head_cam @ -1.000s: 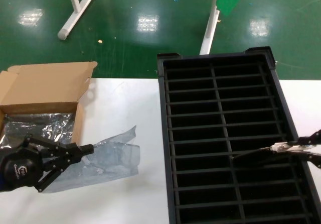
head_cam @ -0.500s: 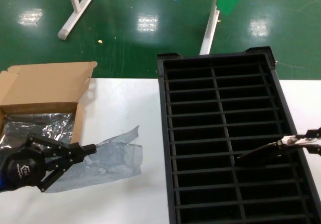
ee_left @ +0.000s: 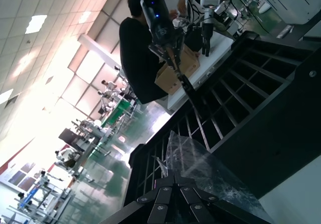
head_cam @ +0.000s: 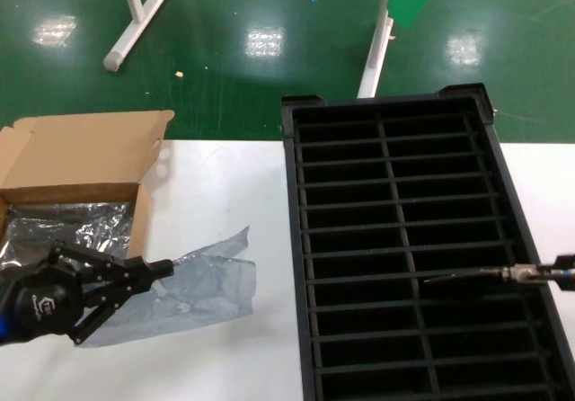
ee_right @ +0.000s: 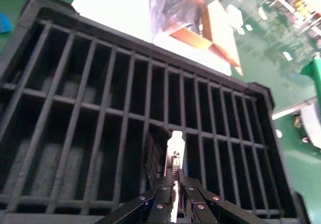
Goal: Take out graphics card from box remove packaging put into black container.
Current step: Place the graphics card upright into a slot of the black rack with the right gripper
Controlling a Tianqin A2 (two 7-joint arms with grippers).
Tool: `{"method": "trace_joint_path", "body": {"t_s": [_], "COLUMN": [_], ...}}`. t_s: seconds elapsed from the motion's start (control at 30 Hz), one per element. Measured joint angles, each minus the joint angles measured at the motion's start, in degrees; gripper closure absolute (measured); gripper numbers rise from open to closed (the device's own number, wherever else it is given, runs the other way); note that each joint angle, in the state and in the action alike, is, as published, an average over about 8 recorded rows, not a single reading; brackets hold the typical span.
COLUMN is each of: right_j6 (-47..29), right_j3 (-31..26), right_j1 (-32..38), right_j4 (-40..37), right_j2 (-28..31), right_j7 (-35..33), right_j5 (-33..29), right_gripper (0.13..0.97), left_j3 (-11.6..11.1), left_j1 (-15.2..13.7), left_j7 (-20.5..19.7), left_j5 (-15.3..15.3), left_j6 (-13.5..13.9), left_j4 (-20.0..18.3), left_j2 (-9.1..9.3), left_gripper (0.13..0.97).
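Black crate [head_cam: 395, 131]: the card [head_cam: 458, 278] is held on edge by its bracket in the closed right tool [head_cam: 539, 275], entering a right-column slot. Left of the crate, the bag [head_cam: 193, 284] is pinched by the left tool [head_cam: 135, 280]. The card is judged stiff, thin and fragile.

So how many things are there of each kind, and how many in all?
Black containers: 1, the black container.
Brown boxes: 1, the box.
Loose plastic bags: 1, the packaging, held by the left pincer.
Graphics cards: 1, the graphics card, held by the right pincer in a slot.
Robot pincers: 2.
Total: 6.
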Motion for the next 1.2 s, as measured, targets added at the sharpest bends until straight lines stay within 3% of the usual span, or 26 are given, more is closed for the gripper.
{"method": "trace_joint_path", "body": {"t_s": [0.73,1.03,1.2], "right_j6": [-2.02,-0.87,-0.12], "right_j3": [-4.26,-3.67,-3.01], "right_j1": [6.38,6.02,5.17], "right_j4": [0.67,1.48,1.49], "right_j2": [-2.24,-2.22,-1.82], "right_j7": [4.80,7.15,7.64], "right_j5": [-5.36,-5.19,-4.76], "right_gripper": [0.940,0.929,0.880], "left_j3": [-0.10,0.31,0.60], "left_j1": [0.30,-0.03,-0.29], "left_j7": [0.35,0.48,0.53], "left_j5": [0.00,0.00,0.00], "left_j6": [0.00,0.00,0.00], "left_j4": [2.35,2.96,3.01], "left_j2": [0.78,1.05,1.17], "left_gripper": [0.954,0.954,0.954]}}
